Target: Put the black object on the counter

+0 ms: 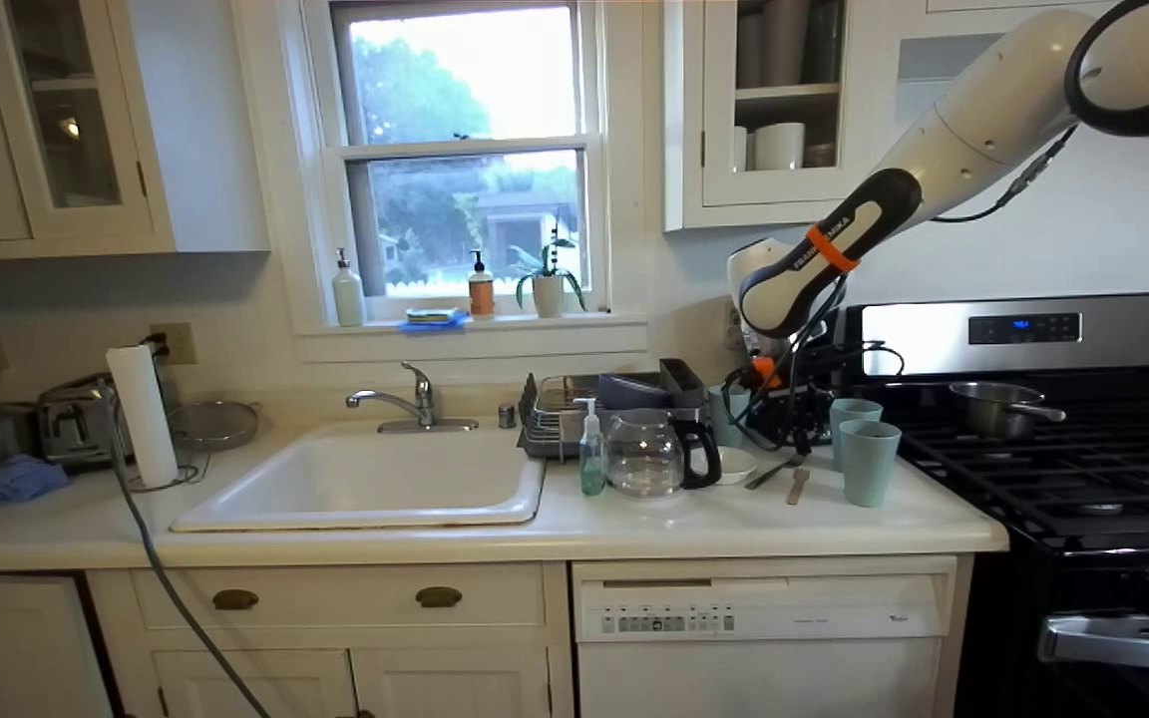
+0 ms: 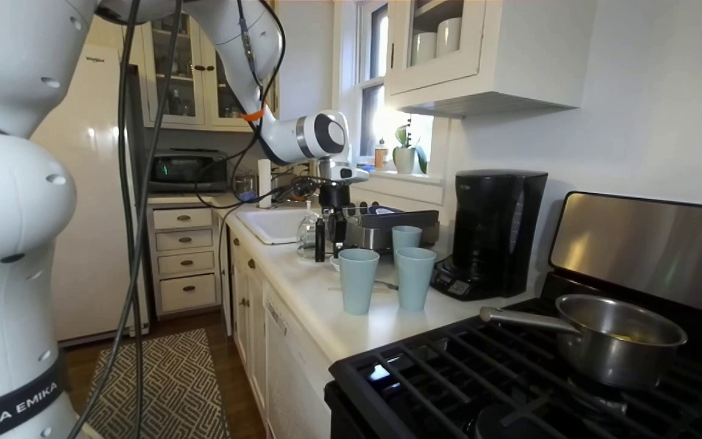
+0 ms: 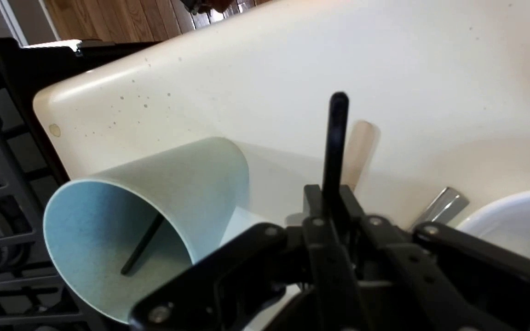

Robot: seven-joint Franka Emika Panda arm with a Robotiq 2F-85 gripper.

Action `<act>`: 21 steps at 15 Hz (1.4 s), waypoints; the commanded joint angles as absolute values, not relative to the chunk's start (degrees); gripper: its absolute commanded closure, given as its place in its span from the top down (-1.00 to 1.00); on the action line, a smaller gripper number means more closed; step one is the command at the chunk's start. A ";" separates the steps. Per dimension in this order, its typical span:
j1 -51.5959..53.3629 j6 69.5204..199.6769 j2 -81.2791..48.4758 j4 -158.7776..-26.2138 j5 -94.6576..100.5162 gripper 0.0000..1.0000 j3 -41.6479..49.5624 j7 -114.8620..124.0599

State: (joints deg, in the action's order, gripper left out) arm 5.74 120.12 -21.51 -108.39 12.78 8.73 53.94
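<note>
white sink [image 1: 365,469] in an off-white counter [image 1: 734,531]; above it, an orange soap bottle [image 1: 481,291]; to one side of it, a black utensil [image 3: 336,133], pale teal tumblers [image 1: 871,469] and a black gas stove [image 1: 1083,543]; lower than it, white cabinets [image 1: 255,688] and a dark-and-cream maze-patterned rug [image 2: 168,384].
</note>
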 commanded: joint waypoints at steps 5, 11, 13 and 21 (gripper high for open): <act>5.93 123.85 -21.57 -109.99 13.55 -0.90 7.56 56.56; 8.22 126.86 -25.50 -110.24 15.55 -0.90 8.77 67.72; 8.49 129.26 -26.21 -110.79 15.61 -0.90 8.96 71.46; 8.94 132.87 -26.99 -112.49 14.78 -0.91 7.61 73.67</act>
State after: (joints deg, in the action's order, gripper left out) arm 8.19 130.73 -27.95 -110.27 14.07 7.86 72.97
